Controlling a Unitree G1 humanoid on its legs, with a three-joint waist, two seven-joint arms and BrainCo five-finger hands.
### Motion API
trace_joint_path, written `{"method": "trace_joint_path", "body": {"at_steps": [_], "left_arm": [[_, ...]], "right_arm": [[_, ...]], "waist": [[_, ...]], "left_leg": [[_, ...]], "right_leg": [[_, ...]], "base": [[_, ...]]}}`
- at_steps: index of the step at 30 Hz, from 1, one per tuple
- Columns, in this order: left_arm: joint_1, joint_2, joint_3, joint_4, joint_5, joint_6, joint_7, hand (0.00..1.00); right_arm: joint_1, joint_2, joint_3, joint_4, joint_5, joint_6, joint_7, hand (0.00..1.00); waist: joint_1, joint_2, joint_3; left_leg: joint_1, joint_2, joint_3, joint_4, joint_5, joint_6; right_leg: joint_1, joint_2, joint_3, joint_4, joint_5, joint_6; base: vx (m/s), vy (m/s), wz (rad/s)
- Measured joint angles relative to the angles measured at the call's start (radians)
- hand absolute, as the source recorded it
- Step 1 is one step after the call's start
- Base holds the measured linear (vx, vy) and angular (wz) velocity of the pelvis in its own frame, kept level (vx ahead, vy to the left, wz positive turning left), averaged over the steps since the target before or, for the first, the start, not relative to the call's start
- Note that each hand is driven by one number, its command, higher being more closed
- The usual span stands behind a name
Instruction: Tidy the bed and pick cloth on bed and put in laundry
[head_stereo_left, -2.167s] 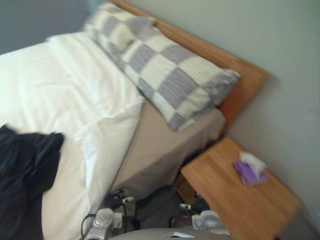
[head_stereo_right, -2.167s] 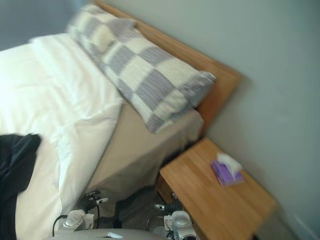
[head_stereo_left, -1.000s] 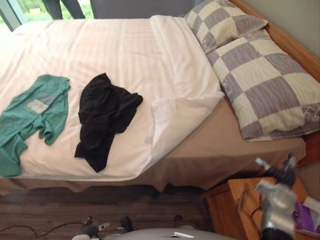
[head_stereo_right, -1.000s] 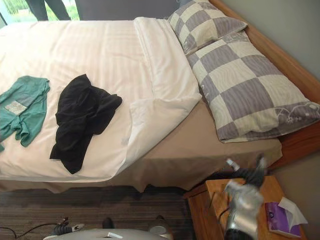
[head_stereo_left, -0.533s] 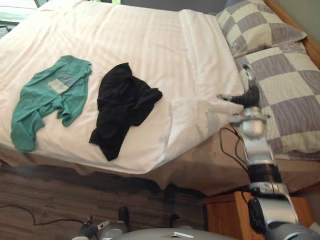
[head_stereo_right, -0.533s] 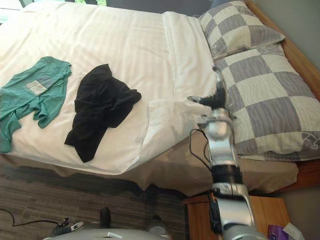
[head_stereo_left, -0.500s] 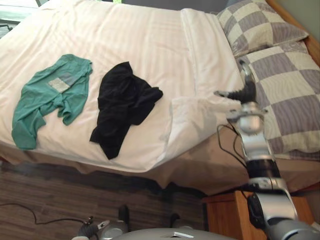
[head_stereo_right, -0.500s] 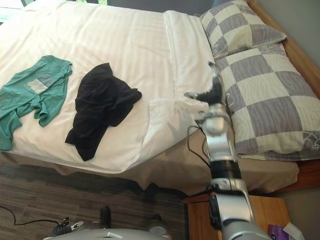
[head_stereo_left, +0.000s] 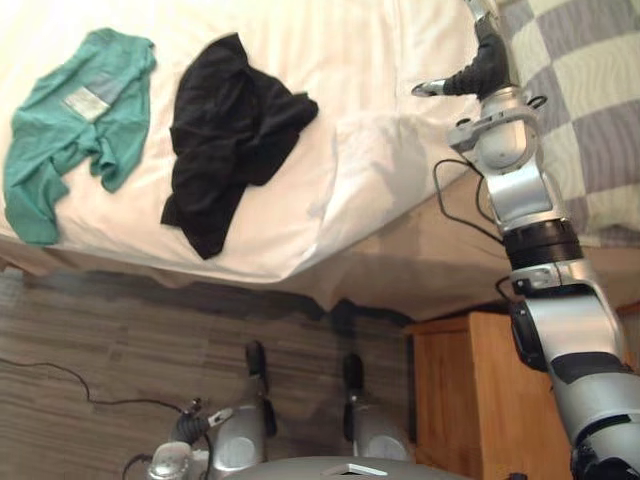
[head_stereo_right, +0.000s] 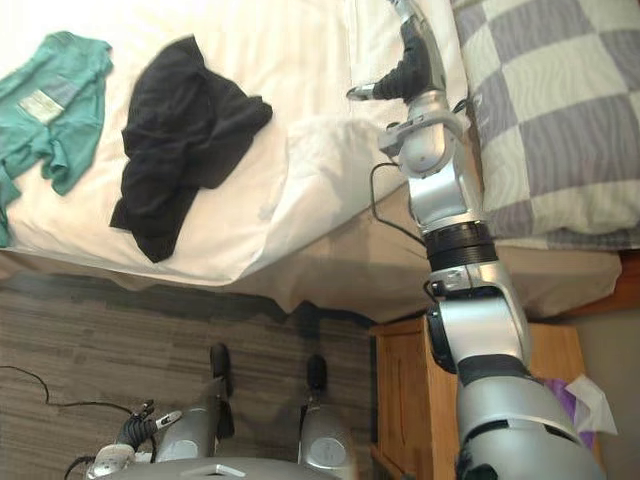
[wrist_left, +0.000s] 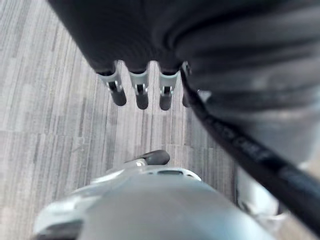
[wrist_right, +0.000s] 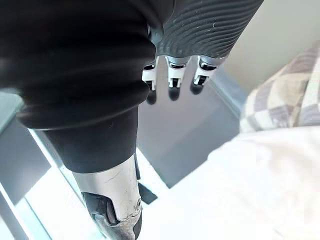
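Silver right robot hand (head_stereo_left: 484, 62) reaches farther over duvet (head_stereo_left: 375, 155) (fingers straight).

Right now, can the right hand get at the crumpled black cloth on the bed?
Probably, with a sideways swing: the right hand hangs open over the white duvet, and only bare duvet lies between it and the crumpled black cloth.

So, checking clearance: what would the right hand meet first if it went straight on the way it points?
Probably nothing near: the right hand points out above the white duvet, beside the checked pillow; depth unclear.
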Motion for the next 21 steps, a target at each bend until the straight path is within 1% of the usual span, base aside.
{"method": "trace_joint_path", "body": {"at_steps": [3,4,7,8,9,10,14,17,18,19,21], "left_arm": [[-0.022,0.0,-0.002,-0.001,-0.015,-0.005,0.001,0.0],[-0.03,0.0,-0.002,-0.002,-0.016,-0.011,0.002,0.0],[-0.06,0.001,-0.01,-0.003,-0.017,-0.019,0.008,0.0],[-0.064,0.001,-0.012,-0.003,-0.017,-0.021,0.013,0.0],[-0.072,0.001,-0.02,-0.004,-0.021,-0.025,0.021,0.0],[-0.081,0.0,-0.023,-0.009,-0.026,-0.027,0.021,0.0],[-0.091,0.002,-0.039,-0.031,-0.036,-0.031,0.025,0.0],[-0.097,0.0,-0.046,-0.03,-0.044,-0.035,0.042,0.0],[-0.099,0.0,-0.048,-0.03,-0.047,-0.036,0.043,0.0],[-0.101,-0.001,-0.048,-0.03,-0.049,-0.036,0.044,0.0],[-0.116,-0.005,-0.048,-0.028,-0.055,-0.036,0.045,0.0]], "right_arm": [[-0.03,-0.021,0.008,0.005,0.0,-0.001,0.0,0.0],[-0.044,-0.021,0.011,0.013,0.001,-0.002,0.0,0.0],[-0.081,-0.022,0.016,0.057,0.001,-0.002,-0.001,0.0],[-0.089,-0.023,0.021,0.062,0.002,-0.002,-0.001,0.0],[-0.112,-0.028,0.04,0.077,0.003,-0.002,-0.002,0.0],[-0.13,-0.034,0.054,0.078,0.003,-0.002,-0.002,0.0],[-0.168,-0.037,0.092,0.088,0.007,-0.004,-0.009,0.0],[-0.193,-0.039,0.129,0.13,0.011,-0.01,-0.014,0.0],[-0.196,-0.039,0.143,0.136,0.018,-0.015,-0.014,0.0],[-0.196,-0.039,0.152,0.143,0.018,-0.02,-0.013,1.0],[-0.196,-0.04,0.192,0.164,0.029,-0.025,-0.011,1.0]], "waist": [[-0.003,0.01,0.03],[-0.004,0.014,0.042],[-0.003,0.023,0.081],[-0.002,0.025,0.085],[-0.002,0.033,0.094],[0.004,0.036,0.109],[0.01,0.045,0.121],[0.015,0.053,0.128],[0.018,0.055,0.13],[0.019,0.055,0.13],[0.025,0.058,0.141]], "left_leg": [[-0.037,0.001,0.013,0.0,0.028,0.003],[-0.054,0.0,0.018,0.0,0.04,0.009],[-0.082,-0.008,0.016,0.0,0.053,0.007],[-0.09,-0.01,0.016,0.0,0.056,0.009],[-0.105,-0.014,0.015,0.0,0.063,0.016],[-0.113,-0.017,0.015,0.001,0.069,0.022],[-0.145,-0.024,0.014,0.001,0.077,0.021],[-0.167,-0.027,0.014,0.001,0.079,0.021],[-0.183,-0.027,0.019,0.001,0.075,0.015],[-0.192,-0.027,0.02,0.001,0.074,0.014],[-0.217,-0.027,0.048,0.001,0.074,0.013]], "right_leg": [[-0.037,-0.002,0.001,-0.003,0.013,0.001],[-0.053,-0.003,0.002,-0.003,0.021,0.008],[-0.084,-0.012,0.001,0.01,0.026,0.007],[-0.096,-0.014,0.001,0.018,0.025,0.008],[-0.111,-0.017,0.0,0.027,0.022,0.009],[-0.124,-0.019,0.001,0.036,0.019,0.01],[-0.178,-0.023,0.0,0.088,-0.007,0.007],[-0.227,-0.027,0.004,0.146,-0.032,0.005],[-0.257,-0.028,0.01,0.169,-0.038,0.006],[-0.271,-0.029,0.014,0.178,-0.04,0.006],[-0.32,-0.034,0.034,0.21,-0.046,0.009]], "base": [[-0.03,-0.014,-0.04],[-0.01,-0.007,-0.04],[0.01,0.005,0.04],[0.02,0.006,0.08],[0.03,0.004,0.06],[0.04,0.004,0.05],[0.03,-0.005,0.06],[0.01,-0.009,0.02],[-0.01,-0.015,-0.05],[-0.04,-0.02,-0.13],[-0.04,-0.015,-0.14]]}}
